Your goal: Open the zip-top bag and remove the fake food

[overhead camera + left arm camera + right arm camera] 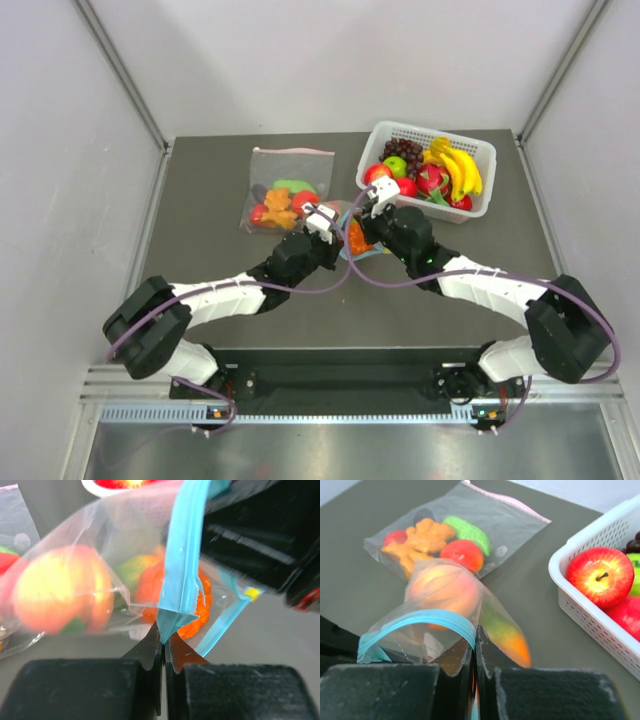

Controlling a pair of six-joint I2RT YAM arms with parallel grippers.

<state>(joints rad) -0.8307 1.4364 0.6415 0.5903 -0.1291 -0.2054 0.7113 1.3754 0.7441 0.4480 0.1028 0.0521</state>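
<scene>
table [200, 200] — dark grey | on it: pink-zip clear bag [295, 163], rear left | white basket [440, 128], rear right

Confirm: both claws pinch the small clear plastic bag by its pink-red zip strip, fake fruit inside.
Wrong: the zip strip is teal-blue, as the left wrist view shows. The left claw and right claw pinch the small clear plastic bag, fake fruit inside.

place: robot lab test cell | evidence: plain white panel walls [350, 60], aluminium frame rail [300, 412], dark grey table [200, 270]
</scene>
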